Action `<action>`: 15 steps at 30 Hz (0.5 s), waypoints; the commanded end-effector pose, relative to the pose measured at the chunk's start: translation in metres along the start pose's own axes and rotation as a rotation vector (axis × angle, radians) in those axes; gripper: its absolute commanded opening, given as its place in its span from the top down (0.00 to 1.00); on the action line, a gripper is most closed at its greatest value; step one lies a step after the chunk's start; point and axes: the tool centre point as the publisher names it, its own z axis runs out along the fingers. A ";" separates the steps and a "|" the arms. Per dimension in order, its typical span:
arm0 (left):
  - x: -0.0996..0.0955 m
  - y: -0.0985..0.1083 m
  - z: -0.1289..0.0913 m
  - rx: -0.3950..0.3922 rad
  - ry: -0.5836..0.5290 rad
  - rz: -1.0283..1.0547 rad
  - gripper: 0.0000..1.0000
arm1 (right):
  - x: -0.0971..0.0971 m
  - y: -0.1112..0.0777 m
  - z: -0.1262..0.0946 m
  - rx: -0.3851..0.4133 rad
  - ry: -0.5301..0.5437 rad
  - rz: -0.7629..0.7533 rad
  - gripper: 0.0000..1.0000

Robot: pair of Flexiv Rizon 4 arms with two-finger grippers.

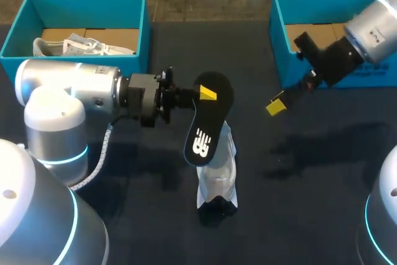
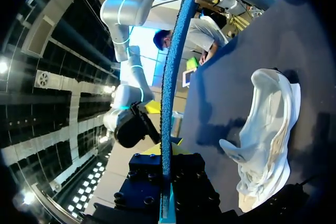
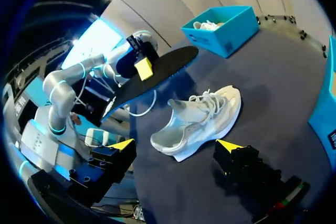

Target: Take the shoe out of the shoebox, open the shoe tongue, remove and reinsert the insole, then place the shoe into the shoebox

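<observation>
insole out, held in left claw; shoe on the surface

- left claw: comes in from the left side and is clamped on the insole near its upper, rounded end. one yellow finger lies across the black top face. the left wrist view has the insole edge-on between the two fingers, blue underside showing, with a finger pressed to each face.
- insole: held off the surface and tilted. the lower end, with a white mark on it, hangs well clear of the shoe.
- shoe: white, laced, standing on its sole near the middle of the dark surface, outside both boxes. the right wrist view shows the laces up top and the opening gaping toward the left arm.
- right claw: fingers wide apart, nothing between them. it hangs over the surface on the right, just in front of the right shoebox and well apart from the shoe.
- right shoebox: teal, at the far right corner, partly covered by the right arm. the part of the floor that shows is brown cardboard.
- left shoebox: teal, at the far left corner, lid off. a second shoe, also white, lies inside on the brown floor.
</observation>
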 end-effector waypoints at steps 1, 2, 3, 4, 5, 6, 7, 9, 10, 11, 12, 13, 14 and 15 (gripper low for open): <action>0.006 -0.018 0.002 0.016 0.011 -0.030 1.00 | 0.001 -0.001 0.002 0.027 -0.022 -0.051 0.00; 0.007 -0.025 0.001 0.032 0.011 -0.056 1.00 | 0.000 -0.006 0.004 0.039 -0.032 -0.090 0.00; 0.009 -0.033 0.000 0.036 0.013 -0.071 1.00 | -0.001 -0.012 0.007 0.038 -0.051 -0.121 0.00; 0.010 -0.039 -0.001 0.040 0.020 -0.099 1.00 | -0.002 -0.018 0.009 0.039 -0.058 -0.162 0.00; 0.012 -0.045 -0.002 0.043 0.040 -0.149 1.00 | -0.002 -0.023 0.012 0.043 -0.074 -0.190 0.00; 0.013 -0.047 -0.002 0.036 0.050 -0.165 1.00 | -0.003 -0.028 0.015 0.068 -0.093 -0.235 0.00; 0.017 -0.057 -0.001 -0.002 0.109 -0.191 1.00 | -0.002 -0.032 0.019 0.091 -0.086 -0.316 0.00; 0.017 -0.057 -0.001 -0.002 0.109 -0.191 1.00 | 0.003 -0.040 0.025 0.145 -0.035 -0.513 0.00; 0.017 -0.057 -0.001 -0.002 0.109 -0.191 1.00 | 0.003 -0.040 0.025 0.145 -0.035 -0.513 0.00; 0.017 -0.057 -0.001 -0.002 0.109 -0.191 1.00 | 0.003 -0.040 0.025 0.145 -0.035 -0.513 0.00; 0.017 -0.057 -0.001 -0.002 0.109 -0.191 1.00 | 0.003 -0.040 0.025 0.145 -0.035 -0.513 0.00; 0.017 -0.057 -0.001 -0.002 0.109 -0.191 1.00 | 0.003 -0.040 0.025 0.145 -0.035 -0.513 0.00; 0.017 -0.057 -0.001 -0.002 0.109 -0.191 1.00 | 0.003 -0.040 0.025 0.145 -0.035 -0.513 0.00; 0.017 -0.057 -0.001 -0.002 0.109 -0.191 1.00 | 0.003 -0.040 0.025 0.145 -0.035 -0.513 0.00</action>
